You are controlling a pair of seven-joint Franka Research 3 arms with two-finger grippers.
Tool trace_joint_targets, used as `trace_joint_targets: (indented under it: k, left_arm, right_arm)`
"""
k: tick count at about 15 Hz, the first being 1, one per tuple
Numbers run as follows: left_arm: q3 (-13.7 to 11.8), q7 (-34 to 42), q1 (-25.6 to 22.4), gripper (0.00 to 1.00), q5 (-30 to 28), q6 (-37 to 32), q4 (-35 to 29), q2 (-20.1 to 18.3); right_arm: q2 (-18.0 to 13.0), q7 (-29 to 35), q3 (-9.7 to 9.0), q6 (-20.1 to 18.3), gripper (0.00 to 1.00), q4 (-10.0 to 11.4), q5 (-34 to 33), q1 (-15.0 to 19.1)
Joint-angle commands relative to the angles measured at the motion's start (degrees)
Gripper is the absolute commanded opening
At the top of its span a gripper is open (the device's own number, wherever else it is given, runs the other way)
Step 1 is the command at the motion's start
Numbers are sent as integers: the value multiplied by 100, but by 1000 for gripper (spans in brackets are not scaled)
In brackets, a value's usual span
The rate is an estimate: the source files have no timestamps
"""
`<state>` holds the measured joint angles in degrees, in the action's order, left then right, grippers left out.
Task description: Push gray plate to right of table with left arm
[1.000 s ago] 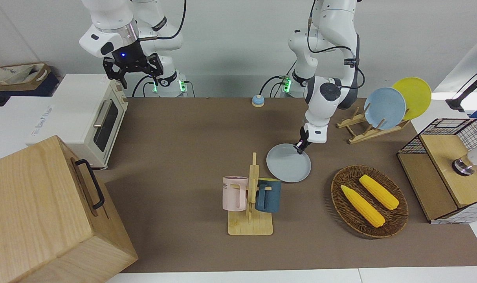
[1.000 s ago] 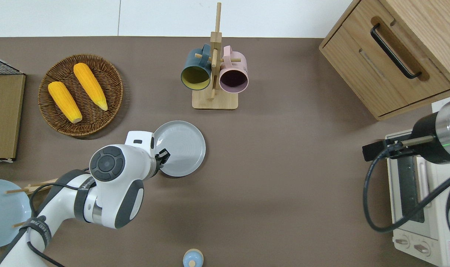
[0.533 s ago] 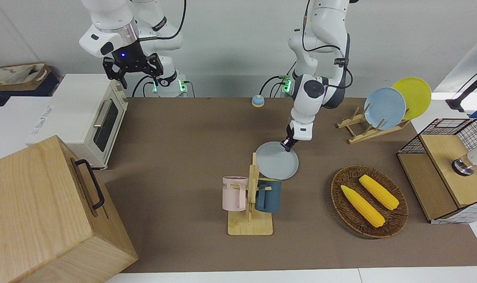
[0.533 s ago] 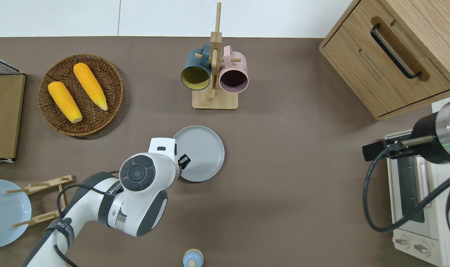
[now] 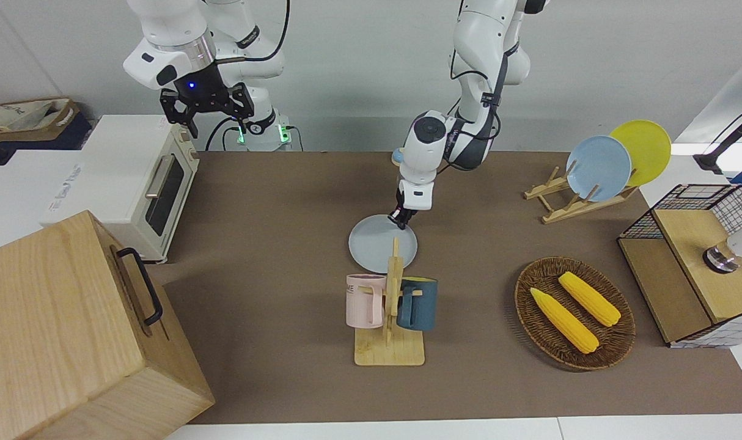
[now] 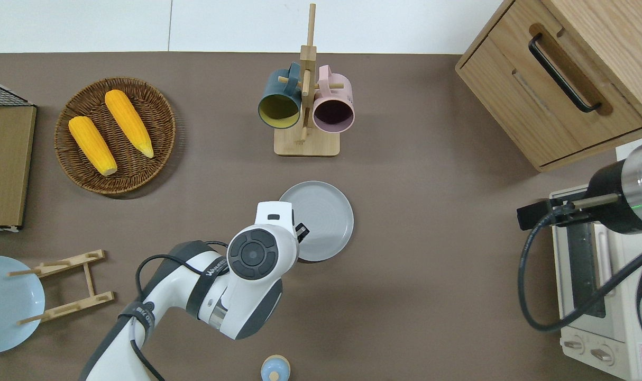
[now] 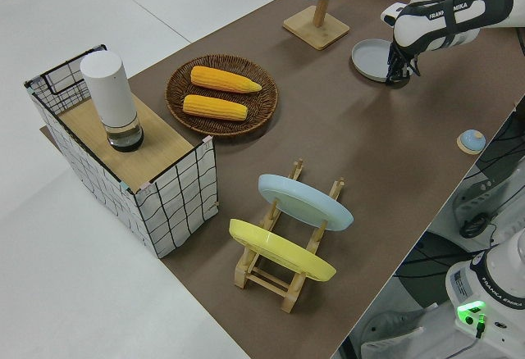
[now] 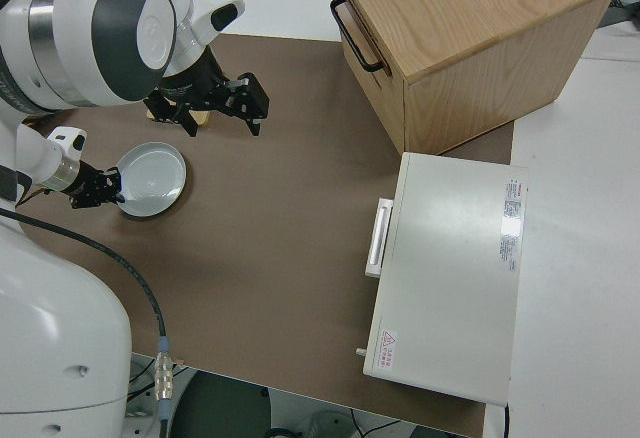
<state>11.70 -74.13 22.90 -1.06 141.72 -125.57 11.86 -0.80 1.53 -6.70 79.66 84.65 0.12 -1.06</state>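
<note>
Touching left gripper (image 5: 401, 218): gray plate (image 5: 377, 247) rim

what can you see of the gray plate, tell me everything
The gray plate is round, shallow and pale gray-blue, with a low raised rim and faint concentric rings on its floor; it looks like matte ceramic or plastic. It is empty and lies flat on the brown table, about midway along it, nearer to the robots than the wooden mug stand. The left claw is down at the part of its rim toward the left arm's end, apparently touching it. Nothing else touches it.
</note>
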Motion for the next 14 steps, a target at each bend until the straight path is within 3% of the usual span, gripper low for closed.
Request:
trace_joint_targets:
  k: [1, 7, 14]
  left_arm:
    - [-62, -662, 408, 0, 334, 5, 602, 719]
    - [-71, -1603, 1014, 0, 799, -22, 1218, 1195]
    - [-141, -2105, 1779, 0, 984, -66, 1877, 1783]
  right_arm:
    - [-17, 14, -77, -83, 983, -45, 59, 115]
    - [-17, 14, -77, -83, 983, -45, 59, 115]
    - [-17, 14, -77, -83, 983, -45, 59, 115]
